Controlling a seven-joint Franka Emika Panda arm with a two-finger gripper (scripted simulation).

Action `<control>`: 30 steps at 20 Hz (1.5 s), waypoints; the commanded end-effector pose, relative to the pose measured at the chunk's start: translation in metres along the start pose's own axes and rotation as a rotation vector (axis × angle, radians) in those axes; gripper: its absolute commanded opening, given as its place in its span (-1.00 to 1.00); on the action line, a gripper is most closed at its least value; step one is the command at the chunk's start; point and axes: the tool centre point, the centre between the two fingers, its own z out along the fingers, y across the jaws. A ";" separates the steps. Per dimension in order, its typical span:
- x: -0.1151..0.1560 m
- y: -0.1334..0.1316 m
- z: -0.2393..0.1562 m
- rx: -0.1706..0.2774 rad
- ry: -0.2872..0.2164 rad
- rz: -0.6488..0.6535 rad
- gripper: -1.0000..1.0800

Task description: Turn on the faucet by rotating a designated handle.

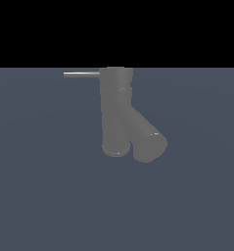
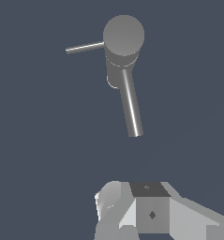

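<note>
The faucet (image 1: 116,110) is a matte grey Y shape: an upright column with a thick slanted spout (image 1: 148,139) branching toward the exterior view's right. The handle (image 1: 81,74), a thin light-grey rod, sticks out sideways from the column's top toward the exterior view's left. The wrist view looks down on the faucet's round top (image 2: 123,35), with the handle (image 2: 85,48) and spout (image 2: 131,105) spreading from it. Only pale grey parts of my gripper (image 2: 132,199) show at that picture's edge, well apart from the faucet and touching nothing. How its jaws stand is unclear. The exterior view does not show the gripper.
The faucet stands on a flat blue-grey floor (image 1: 50,196) with nothing else on it. The background above the floor's far edge is black.
</note>
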 end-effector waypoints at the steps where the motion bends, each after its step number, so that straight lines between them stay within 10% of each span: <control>1: 0.000 0.000 0.000 0.000 0.000 0.000 -1.00; 30: 0.043 -0.018 0.007 -0.009 0.003 0.164 -1.00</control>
